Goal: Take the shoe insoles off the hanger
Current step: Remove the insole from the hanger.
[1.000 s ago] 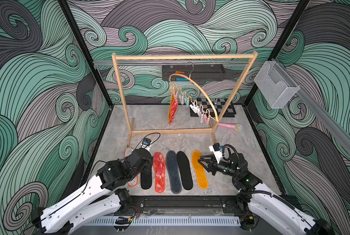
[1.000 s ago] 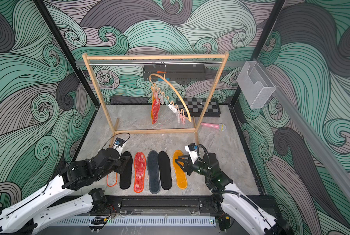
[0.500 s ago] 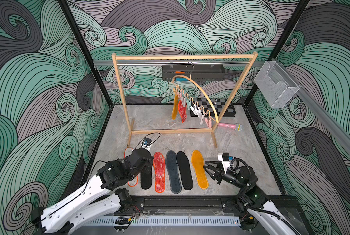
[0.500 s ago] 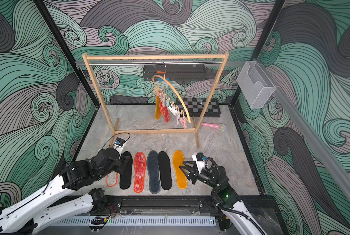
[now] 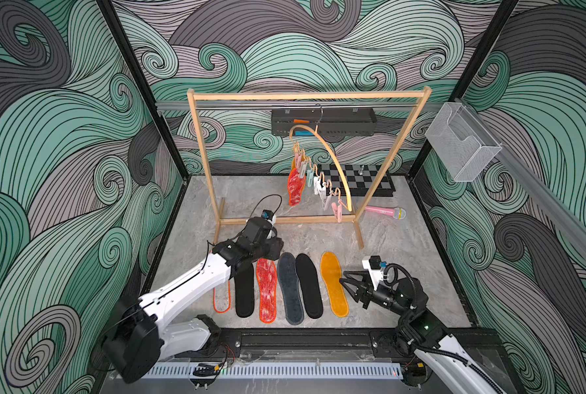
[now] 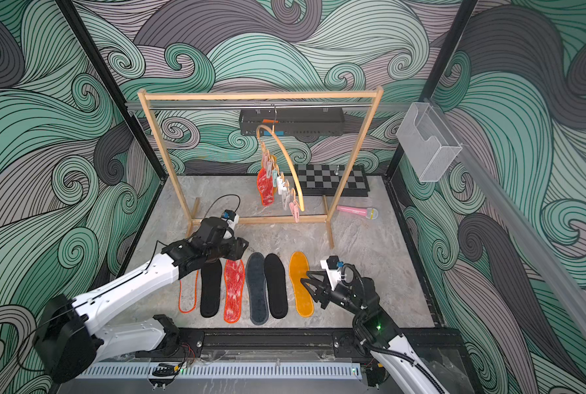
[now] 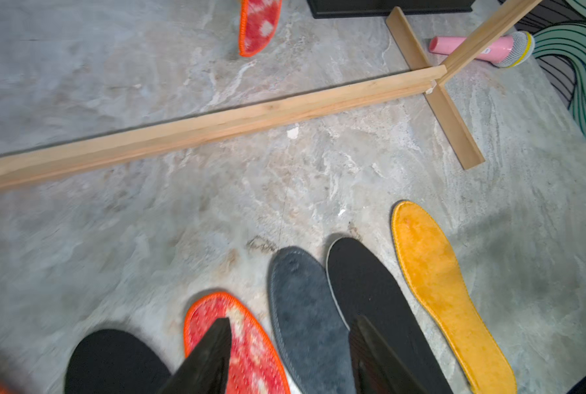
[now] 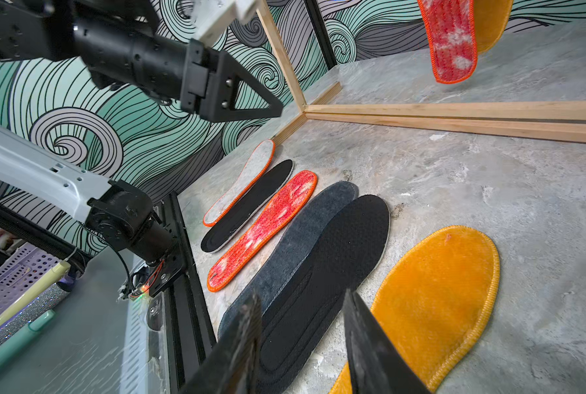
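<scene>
before the hanger (image 5: 329,151) lies the rack's floor bar (image 5: 284,220), left claw (image 7: 289,320) and right claw (image 8: 301,295) both spread near insoles (image 5: 293,286).

hanging mustard insole (image 8: 492,20) mostly hidden

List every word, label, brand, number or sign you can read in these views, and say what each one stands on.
No text can be read in any view.
Pink microphone: a faint mark on its handle, too small and blurred to read.
Nothing else in view shows any print, number or sign.
</scene>
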